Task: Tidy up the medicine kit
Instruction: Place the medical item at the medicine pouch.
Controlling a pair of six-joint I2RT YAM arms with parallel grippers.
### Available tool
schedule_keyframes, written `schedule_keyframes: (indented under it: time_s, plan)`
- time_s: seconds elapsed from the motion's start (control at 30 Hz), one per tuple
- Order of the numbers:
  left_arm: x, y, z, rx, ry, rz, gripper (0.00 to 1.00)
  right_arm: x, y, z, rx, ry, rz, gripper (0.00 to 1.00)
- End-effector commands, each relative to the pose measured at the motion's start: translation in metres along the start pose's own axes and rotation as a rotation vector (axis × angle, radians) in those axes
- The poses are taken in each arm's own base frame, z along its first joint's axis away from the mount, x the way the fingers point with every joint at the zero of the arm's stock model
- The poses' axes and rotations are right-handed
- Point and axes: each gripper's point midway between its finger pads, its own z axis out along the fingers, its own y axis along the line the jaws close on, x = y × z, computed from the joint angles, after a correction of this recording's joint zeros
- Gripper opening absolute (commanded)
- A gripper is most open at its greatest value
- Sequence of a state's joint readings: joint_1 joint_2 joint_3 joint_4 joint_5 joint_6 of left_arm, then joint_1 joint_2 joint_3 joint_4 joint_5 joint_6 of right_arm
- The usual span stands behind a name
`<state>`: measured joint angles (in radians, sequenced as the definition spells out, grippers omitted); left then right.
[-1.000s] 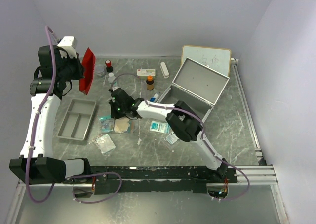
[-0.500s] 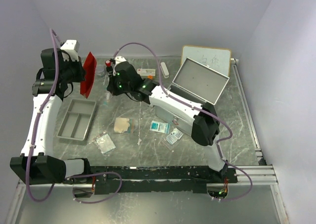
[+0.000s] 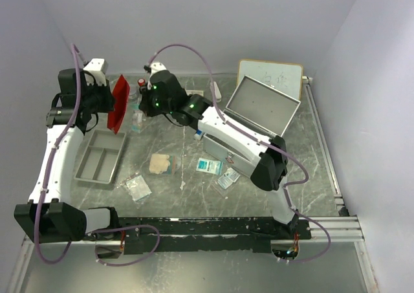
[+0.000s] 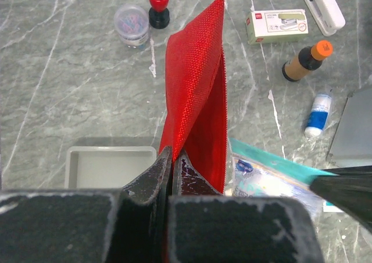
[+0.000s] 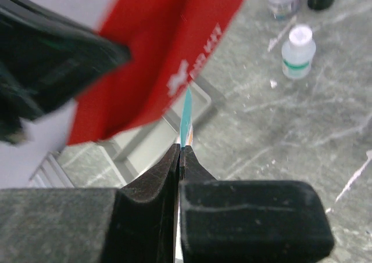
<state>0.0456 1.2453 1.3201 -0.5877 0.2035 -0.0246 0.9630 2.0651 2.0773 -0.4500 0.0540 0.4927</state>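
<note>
The medicine kit (image 3: 262, 105) is the silver case standing open at the back right, its lid raised. My left gripper (image 4: 172, 155) is shut on an edge of a red pouch (image 4: 195, 100) and holds it up over the table's left side (image 3: 118, 103). My right gripper (image 5: 180, 150) is shut on a thin teal-edged packet (image 5: 186, 118). It reaches across from the right (image 3: 143, 108), so the packet (image 4: 273, 176) sits right beside the pouch's open side. Whether the packet touches the pouch I cannot tell.
A grey divided tray (image 3: 100, 156) lies below the pouch. Small bottles, a clear jar (image 4: 132, 25), a red-capped stamp (image 4: 158, 4), a white box (image 4: 276, 26) and a brown bottle (image 4: 305, 62) stand at the back. Loose packets (image 3: 160, 163) lie mid-table. A whiteboard (image 3: 270, 73) leans behind the case.
My right arm lifted the packet from the middle of the table and swung it back and left to the pouch. The left arm shifted the pouch slightly right.
</note>
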Motion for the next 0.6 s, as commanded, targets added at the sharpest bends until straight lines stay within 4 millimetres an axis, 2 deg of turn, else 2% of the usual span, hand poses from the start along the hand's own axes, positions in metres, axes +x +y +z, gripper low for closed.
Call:
schedule_keyframes:
  time_s: [0.0, 0.2, 0.57]
  plan:
    - [-0.007, -0.005, 0.002, 0.044, -0.05, 0.02, 0.07, -0.044, 0.011, -0.019, -0.007, -0.094, -0.004, 0.0]
    - [-0.007, -0.009, 0.008, 0.067, -0.059, 0.003, 0.07, -0.07, 0.017, -0.024, -0.02, -0.16, 0.015, 0.0]
    - [-0.004, -0.02, 0.015, 0.112, -0.056, -0.049, 0.07, -0.09, 0.024, -0.02, -0.039, -0.231, 0.063, 0.0]
